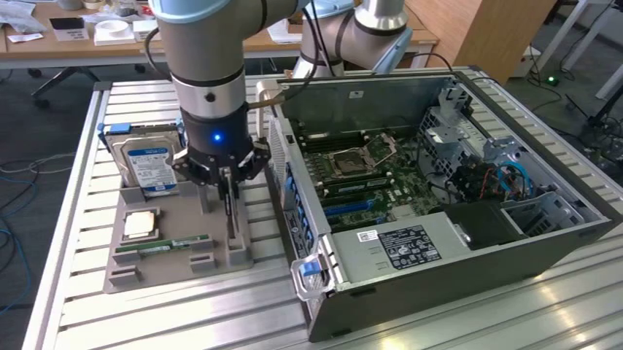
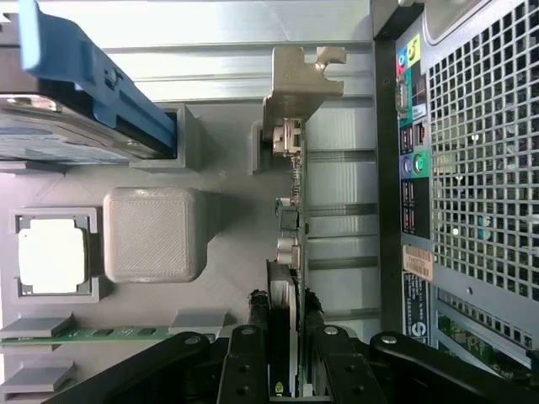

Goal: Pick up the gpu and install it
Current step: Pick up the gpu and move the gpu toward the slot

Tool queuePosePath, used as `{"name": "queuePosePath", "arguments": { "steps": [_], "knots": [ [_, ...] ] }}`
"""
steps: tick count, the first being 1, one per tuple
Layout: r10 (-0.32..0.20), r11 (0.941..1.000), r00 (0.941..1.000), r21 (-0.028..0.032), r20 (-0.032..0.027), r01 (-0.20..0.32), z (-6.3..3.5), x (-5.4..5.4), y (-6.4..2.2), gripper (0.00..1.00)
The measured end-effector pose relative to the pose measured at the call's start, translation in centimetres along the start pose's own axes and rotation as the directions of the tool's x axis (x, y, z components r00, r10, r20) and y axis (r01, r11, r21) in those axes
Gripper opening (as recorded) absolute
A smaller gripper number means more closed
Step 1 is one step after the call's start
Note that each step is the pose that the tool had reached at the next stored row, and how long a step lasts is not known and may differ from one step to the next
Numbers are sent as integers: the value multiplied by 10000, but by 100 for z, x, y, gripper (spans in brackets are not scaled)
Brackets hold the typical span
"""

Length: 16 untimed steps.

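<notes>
As the jaws sit partly closed, the gripper pinches the gpu across its thin upper edge; the card stands on edge in the grey holder, just beside the computer case. Judged light, stiff, fragile: grip bare board edge, clear of components and bracket.

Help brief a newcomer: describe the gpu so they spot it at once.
On the exterior view's left of the open computer case lies a grey tray. The gpu stands on edge along its case side, in the tool. Its neighbours are the RAM stick, also on edge, and the processor, lying flat.
</notes>
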<state>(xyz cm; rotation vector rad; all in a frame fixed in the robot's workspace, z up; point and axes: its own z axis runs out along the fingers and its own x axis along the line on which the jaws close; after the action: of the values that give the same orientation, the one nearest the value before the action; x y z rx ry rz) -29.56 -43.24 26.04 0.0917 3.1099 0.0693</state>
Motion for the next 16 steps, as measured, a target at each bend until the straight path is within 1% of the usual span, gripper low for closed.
{"name": "queuePosePath", "arguments": {
  "steps": [10,16],
  "knots": [
    [0,10000,10000,0,1,0,-310,-9,14,26],
    [0,10000,10000,0,0,0,-516,-15,23,26]
  ]
}}
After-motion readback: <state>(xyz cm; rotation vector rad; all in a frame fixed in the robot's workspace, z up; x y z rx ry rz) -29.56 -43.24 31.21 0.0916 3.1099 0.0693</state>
